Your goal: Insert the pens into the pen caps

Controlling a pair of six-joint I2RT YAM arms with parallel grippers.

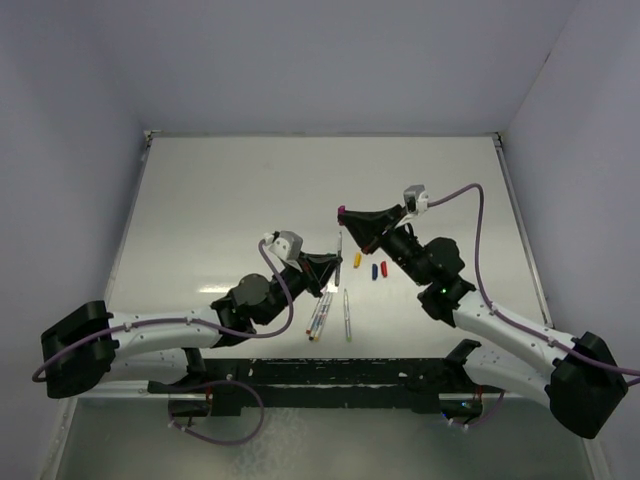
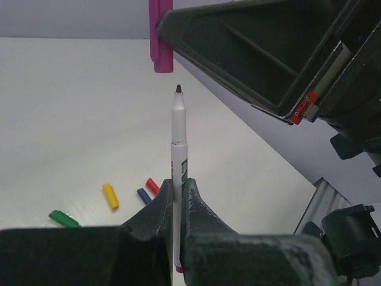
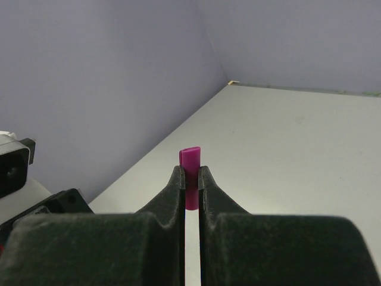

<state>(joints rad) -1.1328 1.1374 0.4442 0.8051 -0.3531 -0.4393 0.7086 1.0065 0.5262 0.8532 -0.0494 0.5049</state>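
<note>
Right hand (image 1: 348, 215) holds purple cap (image 1: 342, 209), seemingly above pen (image 1: 339, 246) in left hand (image 1: 329, 270).

We can read no words, numbers or brand marks anywhere. The upright pen (image 2: 178, 137) at the centre of the left wrist view carries small red and black print on its barrel, but it is too small and blurred for us to make out. The pens (image 1: 320, 315) lying at lower centre of the top view show only coloured specks, likewise illegible.
</note>
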